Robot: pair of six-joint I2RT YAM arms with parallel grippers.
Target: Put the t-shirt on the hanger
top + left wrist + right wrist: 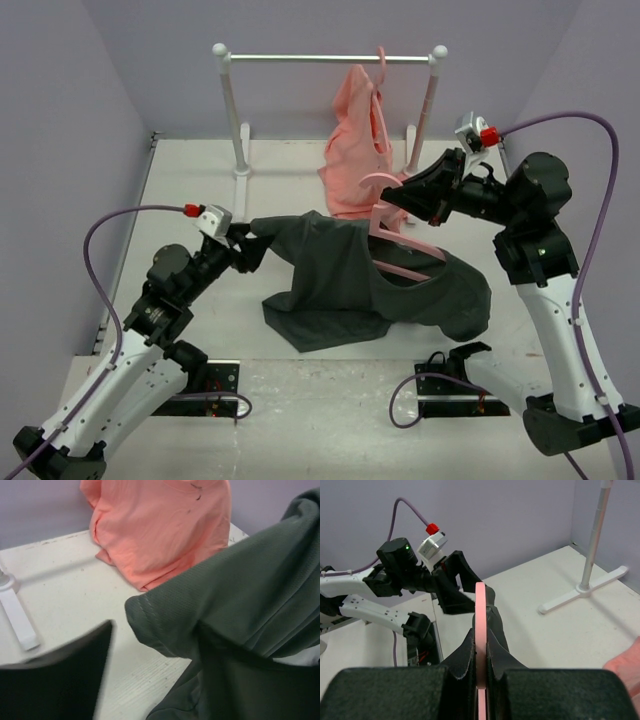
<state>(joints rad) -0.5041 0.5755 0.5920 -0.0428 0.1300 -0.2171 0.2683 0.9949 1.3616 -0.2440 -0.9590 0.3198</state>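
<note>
The dark grey t-shirt [340, 280] lies bunched mid-table, with one end raised to my left gripper [250, 245]. In the left wrist view the t-shirt [240, 595] hangs over the right side, behind the right finger. The left finger [55, 680] stands apart from the cloth with bare table between, so my left gripper [160, 650] looks open. My right gripper [395, 200] is shut on the pink hanger [405, 262], which slants down with its lower part inside the shirt. In the right wrist view my right gripper [481, 645] clamps the hanger [480, 605] edge-on.
A white clothes rack [330, 58] stands at the back, with a salmon-pink garment [355, 150] hanging from it on another hanger. The garment [160, 530] and the rack's foot [17, 620] show in the left wrist view. The rack's pole [592, 545] stands to the right.
</note>
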